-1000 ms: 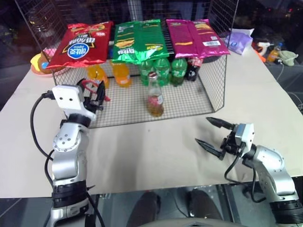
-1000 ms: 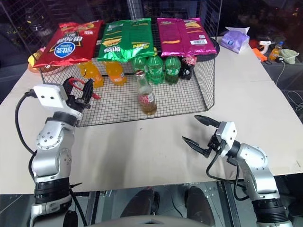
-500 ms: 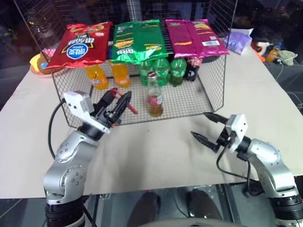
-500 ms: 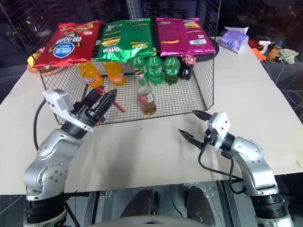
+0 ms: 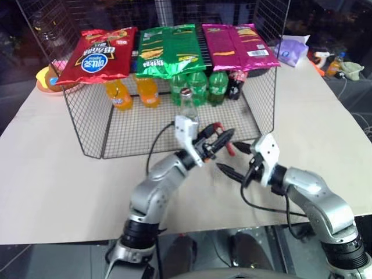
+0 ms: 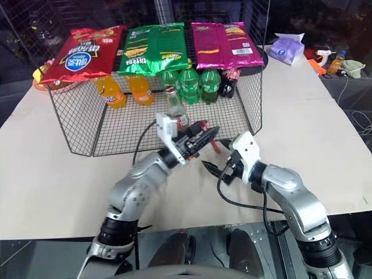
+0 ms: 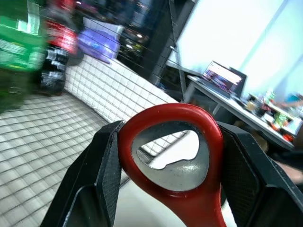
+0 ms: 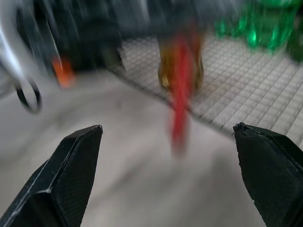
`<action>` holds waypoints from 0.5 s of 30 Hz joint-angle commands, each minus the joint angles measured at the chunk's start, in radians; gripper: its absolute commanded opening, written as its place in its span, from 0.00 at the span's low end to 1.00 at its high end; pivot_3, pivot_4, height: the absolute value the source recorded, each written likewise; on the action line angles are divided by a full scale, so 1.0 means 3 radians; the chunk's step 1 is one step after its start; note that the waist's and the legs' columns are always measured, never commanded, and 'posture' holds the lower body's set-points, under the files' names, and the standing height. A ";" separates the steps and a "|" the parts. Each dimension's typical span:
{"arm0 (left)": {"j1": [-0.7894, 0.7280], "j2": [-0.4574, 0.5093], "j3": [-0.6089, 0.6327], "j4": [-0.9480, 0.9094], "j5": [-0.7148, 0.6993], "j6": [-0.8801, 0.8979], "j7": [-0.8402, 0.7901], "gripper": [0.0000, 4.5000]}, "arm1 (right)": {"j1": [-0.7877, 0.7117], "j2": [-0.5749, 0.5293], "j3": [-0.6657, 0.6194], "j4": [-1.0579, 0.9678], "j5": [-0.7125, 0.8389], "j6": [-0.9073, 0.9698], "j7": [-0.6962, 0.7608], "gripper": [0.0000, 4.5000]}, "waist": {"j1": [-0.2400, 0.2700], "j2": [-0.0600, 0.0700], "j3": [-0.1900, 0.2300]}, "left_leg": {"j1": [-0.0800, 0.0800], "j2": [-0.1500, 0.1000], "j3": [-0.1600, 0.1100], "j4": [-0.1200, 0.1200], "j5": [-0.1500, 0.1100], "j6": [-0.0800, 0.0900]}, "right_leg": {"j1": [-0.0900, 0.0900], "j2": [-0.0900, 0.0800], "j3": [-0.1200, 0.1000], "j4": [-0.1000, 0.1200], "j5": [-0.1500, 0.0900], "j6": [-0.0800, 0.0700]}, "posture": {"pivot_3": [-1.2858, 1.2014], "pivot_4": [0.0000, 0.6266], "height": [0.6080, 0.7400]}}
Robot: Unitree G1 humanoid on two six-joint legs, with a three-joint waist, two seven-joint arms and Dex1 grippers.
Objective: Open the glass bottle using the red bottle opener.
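Observation:
The glass bottle (image 5: 187, 107) stands upright on the wire floor of the mesh rack (image 5: 93, 128). Its capped neck shows, and my left hand hides its lower part. My left gripper (image 5: 218, 141) hovers just in front of the bottle and to its right, shut on the red bottle opener (image 5: 230, 149). In the left wrist view the opener's red ringed head (image 7: 165, 113) sits clamped between the two black fingers (image 7: 104, 161). My right gripper (image 5: 228, 155) is open wide just right of the opener, with nothing between its fingers (image 8: 71, 161). The opener (image 8: 180, 94) shows as a red blur ahead of it.
Red (image 5: 99, 58), green (image 5: 171, 49) and magenta (image 5: 238, 43) chip bags lie on the rack's top. Orange bottles (image 5: 119, 94), green bottles (image 5: 200, 87) and a dark cola bottle (image 5: 235, 84) stand at the rack's back. A purple pack (image 5: 293, 51) lies far right.
My left arm swung right and slightly down with the opener, from the rack's left side to just in front of the bottle. My right gripper shifted a little left, still open.

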 commanded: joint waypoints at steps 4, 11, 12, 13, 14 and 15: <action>-0.0083 -0.0042 -0.0049 0.0055 0.0273 -0.0182 -0.0047 0.52 | -0.0187 0.0088 0.0080 -0.0214 -0.0023 0.0428 -0.0333 1.00 | 0.0002 0.0000 0.0000 | -0.0005 -0.0001 0.0000 0.0000 0.0000 0.0000 | -0.0003 -0.0001 0.0000 0.0000 0.0000 0.0000 | 0.52 0.24 1.00; -0.0081 -0.0063 0.0038 0.0077 0.0287 -0.0189 -0.0098 0.52 | -0.0292 0.0106 -0.0001 -0.0212 0.0016 0.0659 -0.0449 1.00 | 0.0005 0.0000 0.0000 | -0.0007 -0.0001 -0.0001 0.0001 0.0000 0.0000 | -0.0004 -0.0002 -0.0001 -0.0001 0.0000 0.0000 | 0.52 0.24 1.00; -0.0069 -0.0075 0.0048 0.0074 0.0283 -0.0189 -0.0094 0.51 | -0.0299 0.0122 -0.0006 -0.0203 0.0030 0.0678 -0.0456 0.94 | 0.0005 0.0000 0.0000 | -0.0007 -0.0001 -0.0001 0.0001 0.0000 0.0000 | -0.0004 -0.0002 -0.0001 -0.0001 0.0000 0.0000 | 0.52 0.24 1.00; -0.0051 -0.0089 0.0059 0.0057 0.0270 -0.0183 -0.0087 0.51 | -0.0306 0.0131 0.0000 -0.0193 0.0034 0.0699 -0.0465 0.88 | 0.0003 0.0000 0.0000 | -0.0007 -0.0001 0.0000 0.0001 0.0000 0.0000 | -0.0004 -0.0002 -0.0001 -0.0001 0.0000 0.0000 | 0.52 0.24 1.00; -0.0030 -0.0101 0.0066 0.0040 0.0263 -0.0172 -0.0077 0.51 | -0.0314 0.0158 0.0002 -0.0182 0.0052 0.0731 -0.0479 0.71 | 0.0002 0.0000 0.0000 | -0.0007 -0.0001 -0.0001 0.0001 0.0000 0.0000 | -0.0005 -0.0001 -0.0001 -0.0001 0.0000 0.0000 | 0.52 0.24 1.00; -0.0013 -0.0116 0.0074 0.0027 0.0253 -0.0165 -0.0069 0.51 | -0.0323 0.0184 0.0003 -0.0174 0.0070 0.0762 -0.0493 0.65 | 0.0002 0.0000 0.0000 | -0.0007 -0.0001 -0.0001 0.0000 0.0000 0.0000 | -0.0005 -0.0001 -0.0002 -0.0001 0.0000 0.0000 | 0.52 0.24 1.00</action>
